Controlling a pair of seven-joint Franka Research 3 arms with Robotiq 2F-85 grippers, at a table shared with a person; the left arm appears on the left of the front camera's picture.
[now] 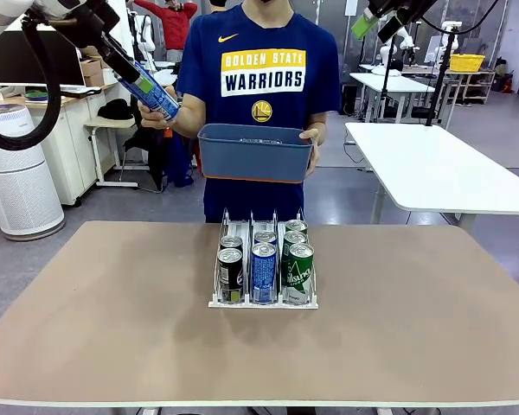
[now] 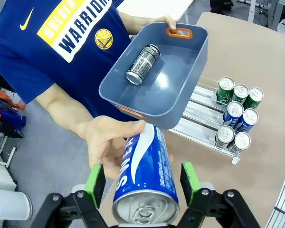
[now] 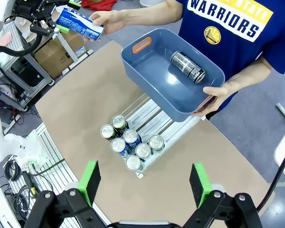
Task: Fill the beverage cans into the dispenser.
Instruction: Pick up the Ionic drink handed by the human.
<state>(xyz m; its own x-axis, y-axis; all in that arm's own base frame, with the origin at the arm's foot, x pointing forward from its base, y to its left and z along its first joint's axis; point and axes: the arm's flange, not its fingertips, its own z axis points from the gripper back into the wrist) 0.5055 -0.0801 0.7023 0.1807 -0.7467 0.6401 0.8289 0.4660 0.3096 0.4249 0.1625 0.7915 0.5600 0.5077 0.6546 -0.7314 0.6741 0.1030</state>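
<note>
Handover beyond the far edge of the surface (image 1: 415, 303), toward its left corner: a person's hand (image 2: 107, 145) offers a blue can (image 2: 140, 156) end-on to the left gripper (image 2: 141, 179), whose green-padded fingers (image 2: 96, 183) sit close on either side of it, though I cannot tell whether they pinch yet. The dispenser (image 1: 264, 304) stands mid-surface with seven cans in its lanes, and a black can (image 2: 143, 64) lies in the tub (image 1: 255, 151) the person holds. The blue can looks stiff, slick and probably weighty, best squeezed across mid-body; the right gripper (image 3: 145, 183) hangs high, fingers apart and empty.
</note>
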